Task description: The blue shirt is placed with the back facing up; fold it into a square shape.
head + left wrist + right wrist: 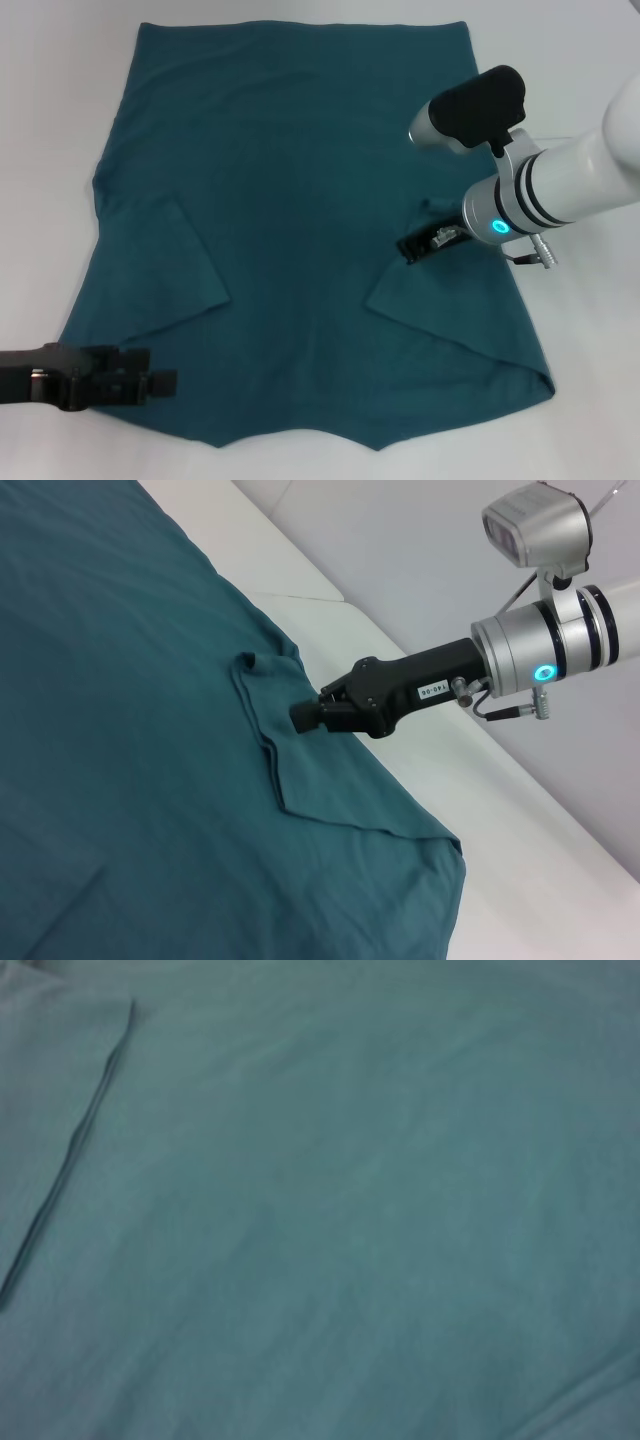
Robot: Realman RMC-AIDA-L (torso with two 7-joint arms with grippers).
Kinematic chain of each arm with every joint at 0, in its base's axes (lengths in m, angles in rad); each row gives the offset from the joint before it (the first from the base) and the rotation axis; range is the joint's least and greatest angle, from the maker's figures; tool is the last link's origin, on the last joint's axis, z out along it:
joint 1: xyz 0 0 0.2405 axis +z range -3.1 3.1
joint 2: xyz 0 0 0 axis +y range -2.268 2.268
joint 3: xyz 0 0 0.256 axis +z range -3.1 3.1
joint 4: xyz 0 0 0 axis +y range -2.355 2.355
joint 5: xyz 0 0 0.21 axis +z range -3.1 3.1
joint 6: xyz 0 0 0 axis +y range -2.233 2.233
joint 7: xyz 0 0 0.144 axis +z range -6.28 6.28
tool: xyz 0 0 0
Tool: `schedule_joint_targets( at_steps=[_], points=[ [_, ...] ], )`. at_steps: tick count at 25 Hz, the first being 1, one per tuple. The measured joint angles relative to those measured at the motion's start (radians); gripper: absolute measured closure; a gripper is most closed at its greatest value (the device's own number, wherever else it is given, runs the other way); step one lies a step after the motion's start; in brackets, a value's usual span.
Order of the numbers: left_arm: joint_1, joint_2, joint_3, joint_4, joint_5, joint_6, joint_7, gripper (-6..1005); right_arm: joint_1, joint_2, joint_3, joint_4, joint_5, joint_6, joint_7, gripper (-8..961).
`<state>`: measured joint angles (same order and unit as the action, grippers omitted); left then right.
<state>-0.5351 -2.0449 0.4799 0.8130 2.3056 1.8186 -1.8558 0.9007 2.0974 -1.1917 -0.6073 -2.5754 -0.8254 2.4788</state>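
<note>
The blue shirt (300, 200) lies flat on the white table (60, 120), with both sleeves folded inward over the body. My right gripper (410, 248) hovers low over the inner corner of the folded right sleeve (450, 310). In the left wrist view the right gripper (303, 716) has its fingers together, tips at the fold edge beside a small pucker of cloth (252, 668), and no fabric shows between them. My left gripper (165, 380) hovers well above the shirt's near left corner. The right wrist view shows only teal cloth and a hem line (80, 1130).
White tabletop surrounds the shirt on all sides. The right arm's white forearm (570, 180) reaches in from the right edge over the table.
</note>
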Motion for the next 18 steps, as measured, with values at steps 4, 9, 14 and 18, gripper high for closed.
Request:
schedule_joint_targets(
  at_steps=[4,9,14,18],
  points=[
    [0.006,0.000,-0.003,0.000,0.000,0.001,0.001,152,-0.005,-0.002,0.002,-0.009,0.039,0.011,0.000,954],
    [0.015,0.001,-0.004,0.026,0.000,0.003,-0.028,152,-0.041,-0.009,0.011,-0.108,0.060,-0.067,-0.001,951],
    [0.049,0.000,-0.004,0.131,0.001,0.007,-0.174,152,-0.081,-0.011,0.020,-0.259,0.060,-0.222,0.005,947],
    [0.079,-0.012,-0.004,0.244,0.075,-0.001,-0.361,151,-0.089,-0.008,0.040,-0.336,0.062,-0.335,0.010,943]
  ],
)
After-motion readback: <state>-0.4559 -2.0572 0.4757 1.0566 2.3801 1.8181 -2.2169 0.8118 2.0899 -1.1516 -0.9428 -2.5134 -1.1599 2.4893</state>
